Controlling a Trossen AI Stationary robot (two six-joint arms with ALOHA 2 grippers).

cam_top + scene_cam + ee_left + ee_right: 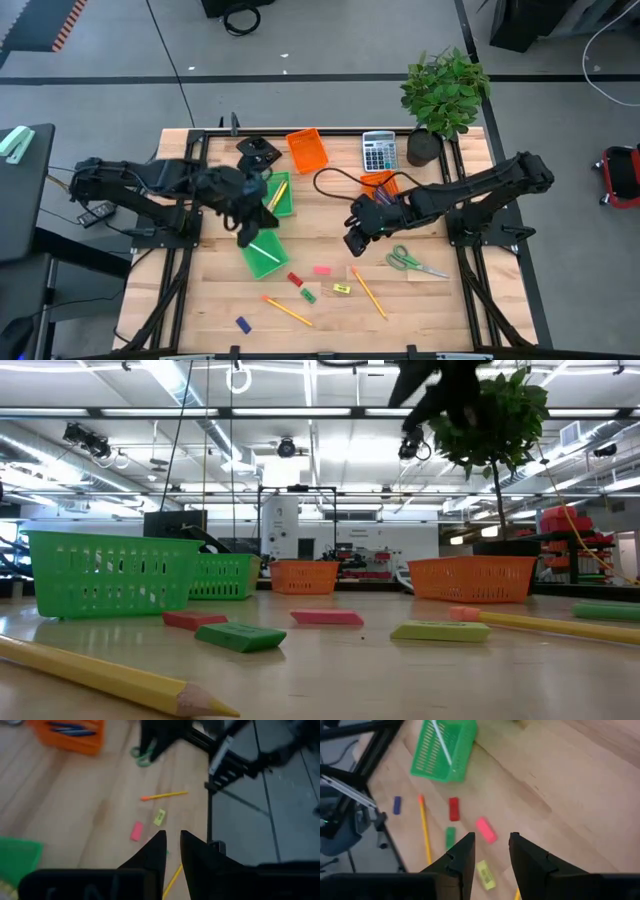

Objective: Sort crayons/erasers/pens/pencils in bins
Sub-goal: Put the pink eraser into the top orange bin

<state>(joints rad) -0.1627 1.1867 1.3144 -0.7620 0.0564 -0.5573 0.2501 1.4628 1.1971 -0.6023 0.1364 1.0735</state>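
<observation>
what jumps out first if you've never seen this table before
Bright green bins and orange bins stand out on the pale wooden table. In front of them, small erasers such as the pink eraser lie scattered with yellow pencils. Both dark arms hover mid-table, the left gripper over a green bin, the right gripper empty.

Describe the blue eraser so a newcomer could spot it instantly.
Start at the green bin lying near the table's middle and go toward the front edge, slightly left. The blue eraser lies there alone, left of a pencil, well apart from the other erasers and the only blue block.
</observation>
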